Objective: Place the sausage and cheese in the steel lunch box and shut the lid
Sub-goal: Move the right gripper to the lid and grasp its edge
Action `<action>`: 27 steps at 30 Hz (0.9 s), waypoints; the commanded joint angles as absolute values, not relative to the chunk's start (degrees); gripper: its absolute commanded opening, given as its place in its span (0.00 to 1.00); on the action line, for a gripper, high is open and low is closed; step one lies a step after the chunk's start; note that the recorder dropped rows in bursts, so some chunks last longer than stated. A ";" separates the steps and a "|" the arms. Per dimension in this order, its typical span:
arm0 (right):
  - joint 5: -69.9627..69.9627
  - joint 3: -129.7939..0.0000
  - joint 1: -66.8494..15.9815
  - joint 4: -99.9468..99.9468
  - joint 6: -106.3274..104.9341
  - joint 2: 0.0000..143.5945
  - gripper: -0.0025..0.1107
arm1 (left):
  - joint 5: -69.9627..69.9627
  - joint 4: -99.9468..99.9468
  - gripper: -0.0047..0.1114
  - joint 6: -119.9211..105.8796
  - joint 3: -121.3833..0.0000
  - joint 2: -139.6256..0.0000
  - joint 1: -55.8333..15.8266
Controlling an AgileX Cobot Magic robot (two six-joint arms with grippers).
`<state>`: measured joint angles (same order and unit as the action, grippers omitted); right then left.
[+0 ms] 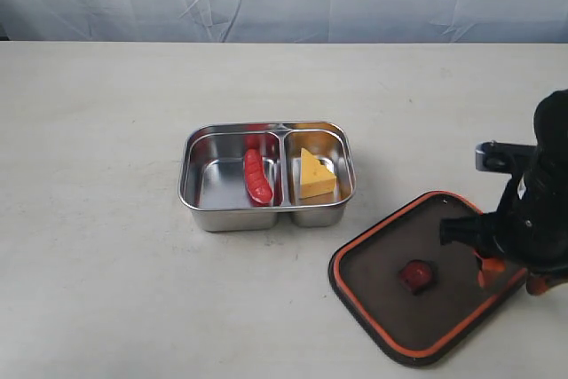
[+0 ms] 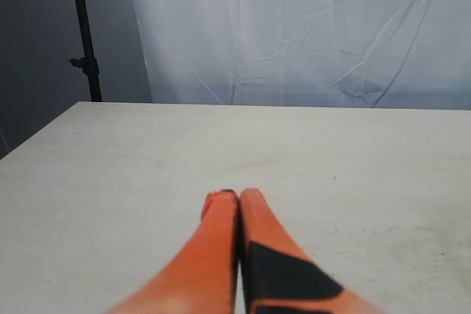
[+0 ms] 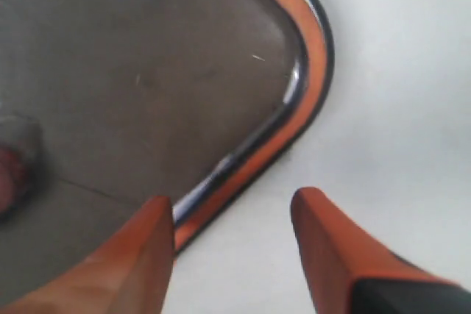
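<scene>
Right fingers (image 3: 324,244): spread wide, holding nothing. They straddle the rounded corner of the lid (image 3: 147,71), one finger over the dark panel, the other over bare tabletop (image 3: 412,71) outside the orange seal rim (image 3: 313,64). Can't tell whether either tip touches the rim or the surface yet.

Left fingers (image 2: 213,255): pressed together, empty, pointing out over open tabletop with none of the task's things near them.

Lid lies flat on the tabletop, on my right side, near the steel lunch box (image 1: 231,217) but not touching it. Its small red valve (image 1: 416,274) shows at the centre.

Lunch box sits open mid-table. The sausage (image 1: 257,175) lies in the larger compartment, close against the divider. The cheese (image 1: 315,175) sits in the smaller one.

Progress, as I judge it: both foods are in, so the loading part looks done. What remains is all lid work: close on the rim at this corner, lift, carry it across to the box, square it over the opening and press it down. No grip on it yet.
</scene>
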<state>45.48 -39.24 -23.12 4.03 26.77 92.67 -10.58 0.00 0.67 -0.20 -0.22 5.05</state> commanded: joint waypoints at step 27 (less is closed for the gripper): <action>27.72 -34.06 -22.71 17.27 43.46 86.42 0.46 | -10.36 0.00 0.04 0.87 0.00 0.00 4.96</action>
<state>31.24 -34.07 -23.12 14.66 41.65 86.01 -10.58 0.00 0.67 -0.20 -0.22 5.05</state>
